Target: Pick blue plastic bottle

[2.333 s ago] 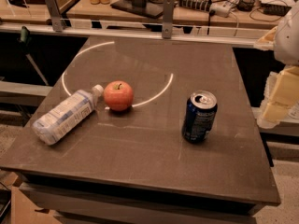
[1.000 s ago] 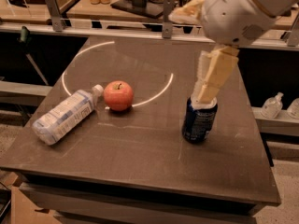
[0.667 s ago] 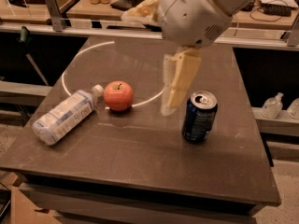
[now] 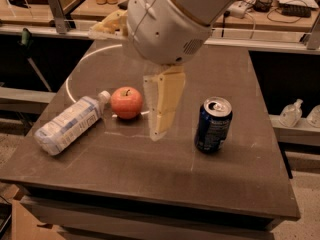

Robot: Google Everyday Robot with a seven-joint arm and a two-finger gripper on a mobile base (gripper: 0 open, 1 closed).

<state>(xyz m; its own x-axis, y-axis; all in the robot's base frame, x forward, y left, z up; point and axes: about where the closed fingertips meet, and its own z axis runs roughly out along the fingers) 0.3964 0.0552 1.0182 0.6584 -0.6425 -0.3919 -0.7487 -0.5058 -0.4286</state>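
the tool (image 4: pixel 161 128) is seen hanging tip-down over the middle of the table (image 4: pixel 150 184), below the large white housing of the arm (image 4: pixel 165 24) that fills the top centre of the view. its pale yellow tip is placed between the apple (image 4: pixel 126 102) and the can (image 4: pixel 213 125), and it is kept apart from all three objects on the table. it is wide open.

the blue plastic bottle (image 4: pixel 70 124) is laid on its side on the left part of the table, well to the left of the tool. it is made of clear plastic and wrapped in a pale blue-and-white label. its small white cap (image 4: pixel 104 96) is pointed up and to the right, toward the apple, and is found just beside it; whether the two touch cannot be told. the red apple is set between the bottle and the tool, on the near edge of a thin white ring (image 4: pixel 75 74) marked on the table.

the dark blue can is stood upright to the right of the tool, with its silver top shown. beyond the table a bench (image 4: pixel 280 21) with cables is seen, and two small clear bottles (image 4: pixel 290 113) are seen lower down at the right edge.
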